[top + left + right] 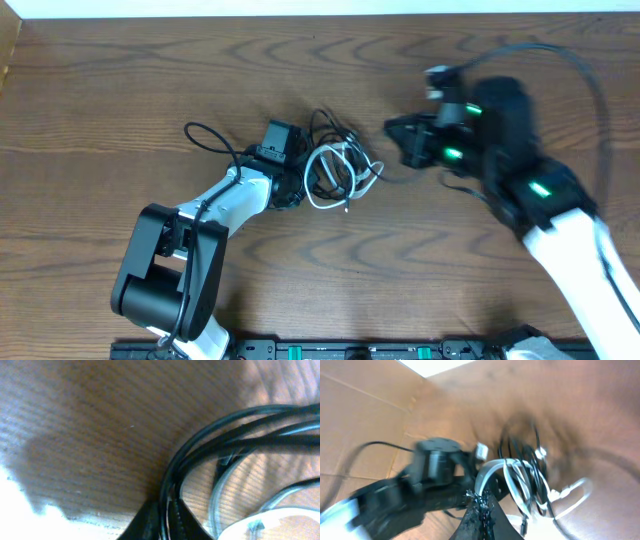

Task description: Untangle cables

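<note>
The cables lie in one tangle at the table's middle. The black cables (325,130) loop over and around the coiled white cable (330,185). My left gripper (297,187) is at the tangle's left edge. In the left wrist view it (165,516) is shut on black cable strands (225,435), with the white cable (280,515) to the right. My right gripper (392,128) is just right of the tangle and apart from it. In the blurred right wrist view it (482,507) is shut with nothing seen between its jaws, and the white cable (512,475) and black cables (535,455) lie ahead.
The left arm's own thick black wire (205,135) loops out left of the tangle. The left arm (435,465) fills the left of the right wrist view. A thin black strand (400,181) trails from the tangle toward the right arm. Wooden table (120,90) all round.
</note>
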